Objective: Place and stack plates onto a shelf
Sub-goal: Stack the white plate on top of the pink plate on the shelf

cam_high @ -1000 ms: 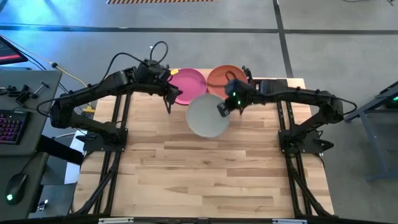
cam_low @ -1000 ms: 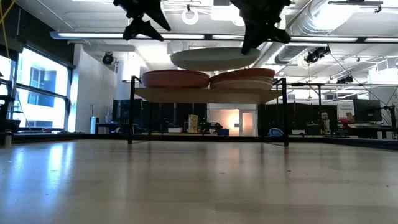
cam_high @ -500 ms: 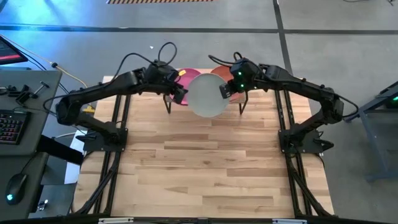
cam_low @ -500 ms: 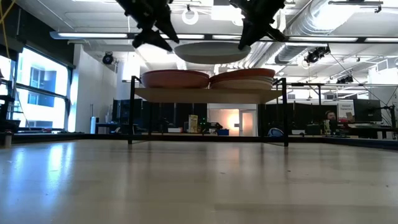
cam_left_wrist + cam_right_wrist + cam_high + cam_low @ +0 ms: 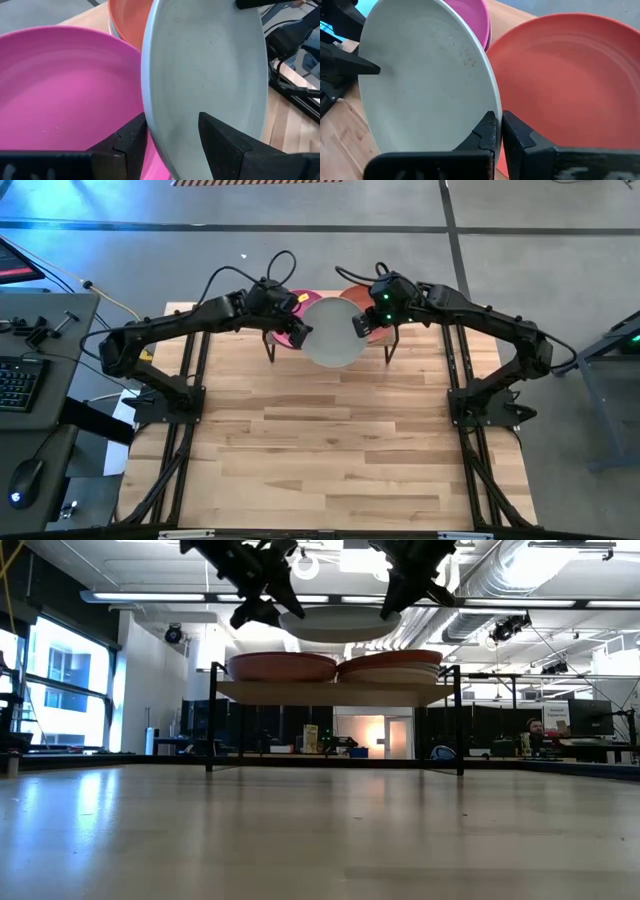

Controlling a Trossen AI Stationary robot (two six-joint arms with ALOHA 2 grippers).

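Handing the pale mint-white plate (image 5: pixel 333 332) across looks like the step in hand, and doing it well means keeping one firm hold until the other is sure. Nearest the viewer, the bare wooden table (image 5: pixel 330 440) has nothing on it; everything happens at its far edge. There the plate hangs in the air, just above and in front of the shelf (image 5: pixel 335 692), roughly level and centred between the two stacks.

The right gripper (image 5: pixel 361 327) is clamped tight on the plate's right rim, fingers pressed together over the edge. The left gripper (image 5: pixel 301 333) has its fingers (image 5: pixel 227 145) spread apart and straddling the left rim, one above and one below, not yet squeezing.

My judgement: the left fingers should slide further onto the rim before closing, so the lip sits deep between them, not at the tips. Only then should the right side let go, slowly, with the plate kept flat.

Farther back, the magenta plate (image 5: pixel 300 310) tops the left stack and the terracotta orange plate (image 5: pixel 360 302) the right one. Lowering the mint plate squarely onto one stack avoids a tilted landing or a slide off the shelf.
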